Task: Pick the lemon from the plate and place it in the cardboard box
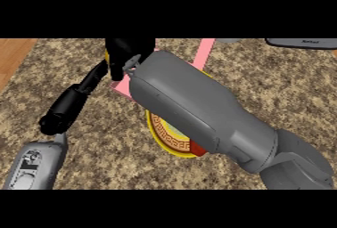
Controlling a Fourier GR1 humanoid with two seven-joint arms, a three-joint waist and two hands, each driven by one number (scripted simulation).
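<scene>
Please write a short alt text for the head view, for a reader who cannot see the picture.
The robot's right forearm crosses the granite counter and hides most of a yellow plate. Its black right hand is over a pink box at the top. The left hand shows at the left; no lemon is visible.

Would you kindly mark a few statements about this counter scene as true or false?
1. The right forearm lies across the yellow-rimmed plate. True.
2. The right hand is over the pink box. True.
3. The counter is plain white. False: it is speckled brown stone.
4. The left hand rests on the plate. False: it is over the counter, left of the plate.
5. The lemon is plainly visible. False: the view does not show it.
</scene>
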